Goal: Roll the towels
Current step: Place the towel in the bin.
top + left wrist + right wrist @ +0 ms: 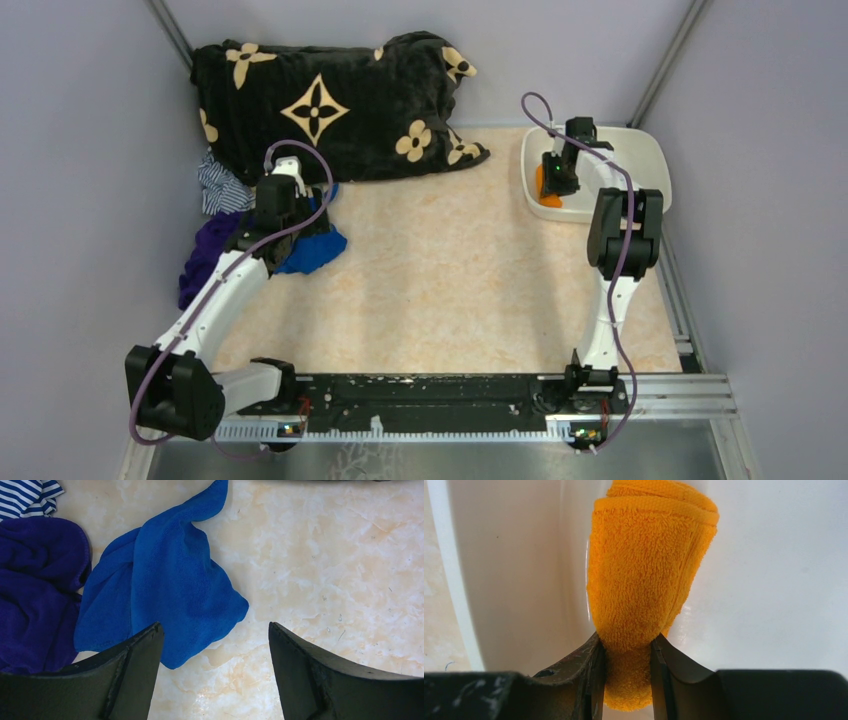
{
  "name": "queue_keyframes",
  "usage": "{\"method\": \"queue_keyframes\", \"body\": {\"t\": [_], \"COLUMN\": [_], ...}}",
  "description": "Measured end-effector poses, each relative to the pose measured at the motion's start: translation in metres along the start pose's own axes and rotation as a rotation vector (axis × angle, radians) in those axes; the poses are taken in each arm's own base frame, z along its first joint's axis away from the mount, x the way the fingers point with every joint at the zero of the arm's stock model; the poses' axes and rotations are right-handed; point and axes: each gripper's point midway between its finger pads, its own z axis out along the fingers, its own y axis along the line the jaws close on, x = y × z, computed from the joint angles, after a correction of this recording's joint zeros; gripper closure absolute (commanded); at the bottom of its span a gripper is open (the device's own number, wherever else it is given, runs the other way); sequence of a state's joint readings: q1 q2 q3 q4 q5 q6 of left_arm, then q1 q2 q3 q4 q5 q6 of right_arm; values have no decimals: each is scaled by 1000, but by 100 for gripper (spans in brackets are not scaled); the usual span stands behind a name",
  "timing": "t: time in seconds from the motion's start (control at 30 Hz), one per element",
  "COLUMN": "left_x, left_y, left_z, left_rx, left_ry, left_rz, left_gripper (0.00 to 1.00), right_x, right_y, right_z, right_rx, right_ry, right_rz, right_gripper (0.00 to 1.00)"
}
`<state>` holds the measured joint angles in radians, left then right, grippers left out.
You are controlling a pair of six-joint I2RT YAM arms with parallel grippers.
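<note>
On your left, a striped cloth lay at the far edge. A purple towel was bunched just beside it, and a blue towel lay crumpled on the table, pressed against the purple one. I judged the blue towel soft, light and limp. It would sag and drag rather than keep any shape, so you would want it by a free corner or hem, likely the rounded corner nearest the jaws, and spread flat before any rolling.

Your left arm reached forward and outward from its base, elbow low, wrist tipped down over the blue towel. The left gripper hovered with its jaws spread wide and nothing between them, one finger over the towel's near edge and the other over bare table.

On your right, the arm stood with its elbow raised and its forearm reaching into the white bin. The right gripper was clenched on the lower end of the orange towel, a thick terry bundle already folded or rolled and squeezed narrow at the pinch. It looked springy and likely to loosen once let go. You could not tell whether it touched the bin's floor.
</note>
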<state>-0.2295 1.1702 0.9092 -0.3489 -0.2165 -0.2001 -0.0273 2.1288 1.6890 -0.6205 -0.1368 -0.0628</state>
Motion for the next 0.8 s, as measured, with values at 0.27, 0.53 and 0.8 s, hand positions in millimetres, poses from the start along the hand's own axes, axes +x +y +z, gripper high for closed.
{"method": "queue_keyframes", "body": {"t": [0.27, 0.53, 0.8], "left_x": [2, 5, 6], "left_y": [-1, -2, -3], "left_z": [2, 4, 5], "left_rx": [2, 7, 10], "left_ry": [10, 19, 24], "left_rz": [2, 3, 4], "left_gripper": [18, 18, 18], "right_x": [0, 1, 3], "right_y": [6, 13, 28], "right_z": [-1, -2, -2], "right_rx": [-27, -18, -16], "right_ry": [0, 13, 39], "right_rz": [14, 21, 11], "right_gripper": [92, 91, 81]}}
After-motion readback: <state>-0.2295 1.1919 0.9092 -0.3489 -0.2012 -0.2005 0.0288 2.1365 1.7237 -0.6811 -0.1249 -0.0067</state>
